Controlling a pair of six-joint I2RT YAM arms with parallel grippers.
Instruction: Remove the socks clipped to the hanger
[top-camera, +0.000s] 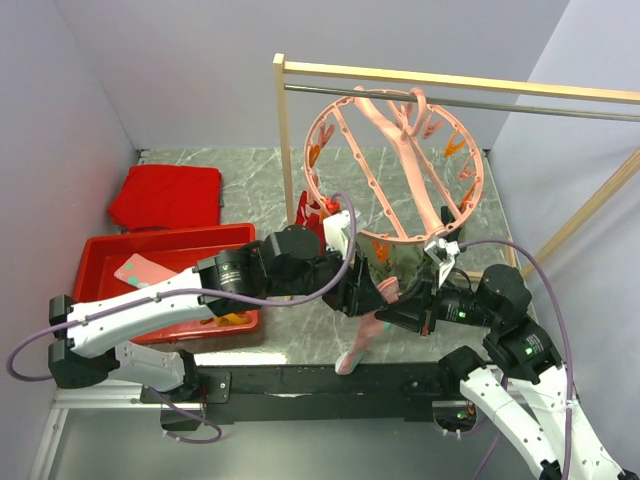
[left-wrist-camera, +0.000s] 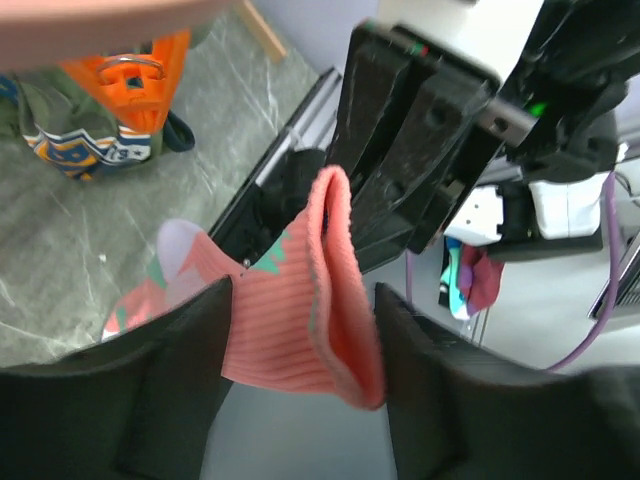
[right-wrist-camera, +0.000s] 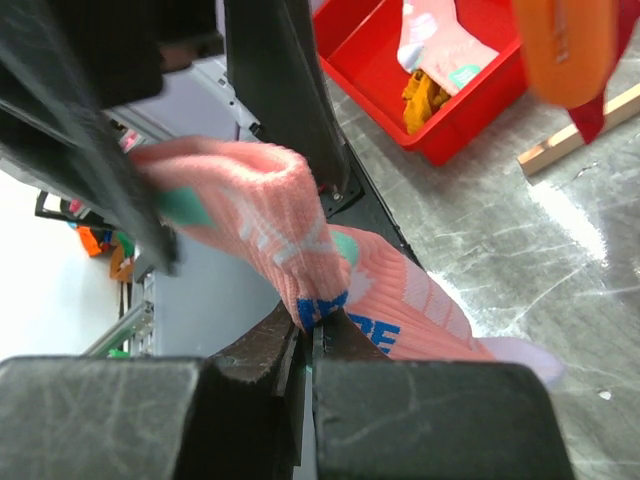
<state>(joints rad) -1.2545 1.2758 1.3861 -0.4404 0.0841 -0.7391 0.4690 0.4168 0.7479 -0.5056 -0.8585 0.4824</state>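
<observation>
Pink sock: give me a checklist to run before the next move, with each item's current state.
1. Right gripper shut on the pink sock: ok.
2. Left gripper pinching its cuff: not yet, still closing.
3. Sock free of clips: ok, none on it in either wrist view.
4. Only one gripper holding for the carry: ok, only the right holds it.
5. Red bin has room: ok, bare floor shows.
6. Hanger emptied: not ok, an olive sock hangs clipped.

ribbed knit cloth sock (left-wrist-camera: 300, 330); smooth plastic hanger (top-camera: 404, 160); marbled, faintly glossy counter (top-camera: 250, 175); matt wooden rack (top-camera: 450, 80), metal rail (top-camera: 520, 105).
</observation>
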